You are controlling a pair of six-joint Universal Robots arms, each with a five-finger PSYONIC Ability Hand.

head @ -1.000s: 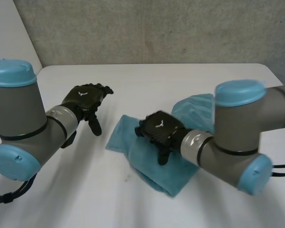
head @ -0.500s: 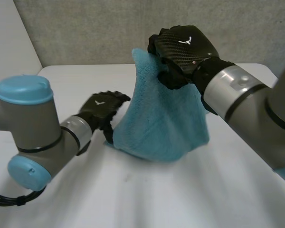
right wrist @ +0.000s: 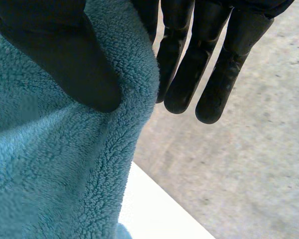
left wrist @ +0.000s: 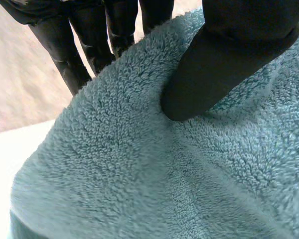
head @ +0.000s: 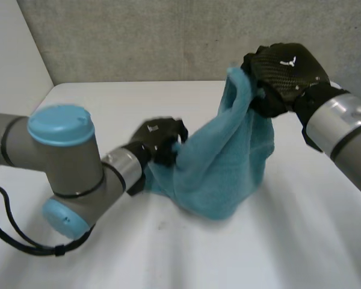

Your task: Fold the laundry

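A blue-green terry towel (head: 222,162) hangs between my two hands above the white table (head: 168,253), its lower fold touching the tabletop. My right hand (head: 280,75) holds the towel's top corner high at the back right, thumb (right wrist: 65,59) pressing the cloth (right wrist: 50,164) against the fingers (right wrist: 189,59). My left hand (head: 159,141) grips the towel's lower left edge close to the table. In the left wrist view its thumb (left wrist: 214,69) pinches the towel (left wrist: 139,169) against the fingers (left wrist: 79,45) behind it.
A grey wall (head: 168,36) stands behind the table's far edge. The left arm (head: 60,168) lies low across the front left of the table, and the right arm (head: 343,132) reaches in from the right.
My right hand has carried the towel's corner further right. My left hand has moved right and closed on the towel's lower left edge, stretching the cloth between the hands.
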